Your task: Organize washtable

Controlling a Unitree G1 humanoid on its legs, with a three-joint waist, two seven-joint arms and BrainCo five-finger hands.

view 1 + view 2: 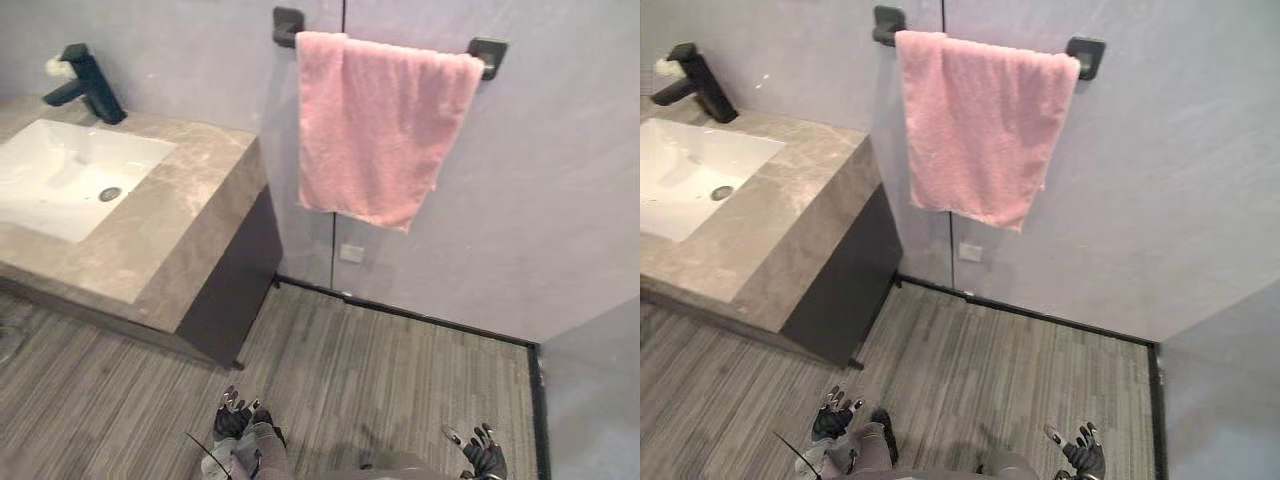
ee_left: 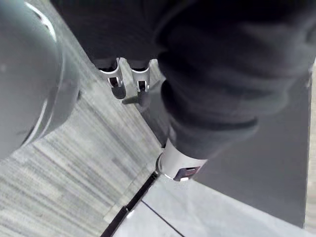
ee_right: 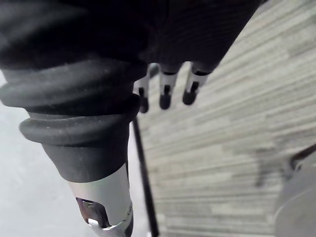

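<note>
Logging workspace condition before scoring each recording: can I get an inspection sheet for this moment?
Surface: stone washtable top with white sink basin set in it; nothing lying on the visible part.
Job's things: black faucet at the basin's far edge; pink towel draped over a black wall rail.
Clutter: small white thing behind the faucet, too small to identify.
Hands: left hand and right hand low over the floor, open, holding nothing.
Cables: a thin black one near the left hand.
Surroundings: grey wall, plank floor, dark cabinet under the top, socket below the towel.
</note>
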